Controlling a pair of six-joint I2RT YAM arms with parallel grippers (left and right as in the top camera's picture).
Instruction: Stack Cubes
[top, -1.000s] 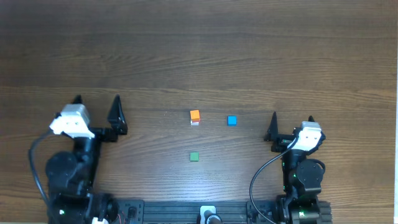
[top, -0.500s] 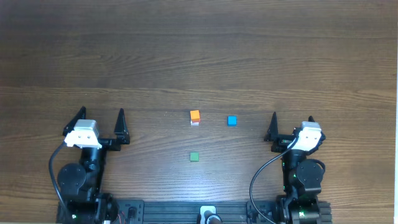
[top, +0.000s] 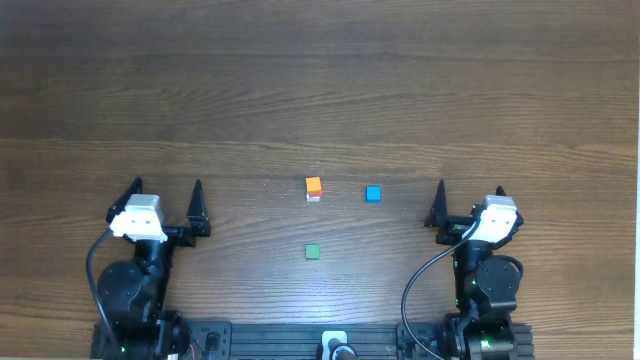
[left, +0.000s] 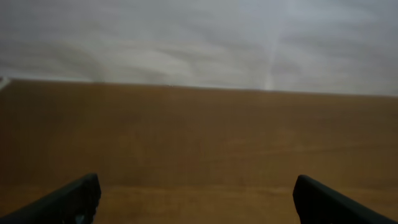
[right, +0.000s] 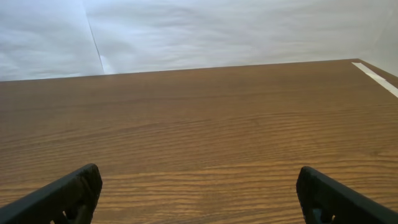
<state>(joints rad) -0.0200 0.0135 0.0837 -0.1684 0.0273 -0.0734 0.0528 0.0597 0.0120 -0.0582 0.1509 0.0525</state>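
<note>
Three small cubes sit on a dark wooden table (top: 300, 80), all in the stretch between the two grippers. The orange cube (top: 314, 185) lies about midway between them, roughly level with their fingertips, with a sliver of white (top: 313, 197) showing at its edge on the arms' side. Whether that is a separate cube underneath cannot be told from above. The blue cube (top: 373, 194) rests just beside the orange one on the right gripper's side, apart from it and nearer that gripper than the left. The green cube (top: 312, 252) lies alone, back toward the arms' bases, behind the orange cube and touching nothing.

The left gripper (top: 166, 190) sits well to the left of the cubes, its fingers spread wide with only bare wood between them. The right gripper (top: 470, 192) sits to the right of the blue cube, also spread wide and holding nothing. Both point up the table, away from their bases. In the two wrist views the wood grain runs out ahead of the dark fingertips to a pale wall (right: 217, 31) at the table's far edge.
</note>
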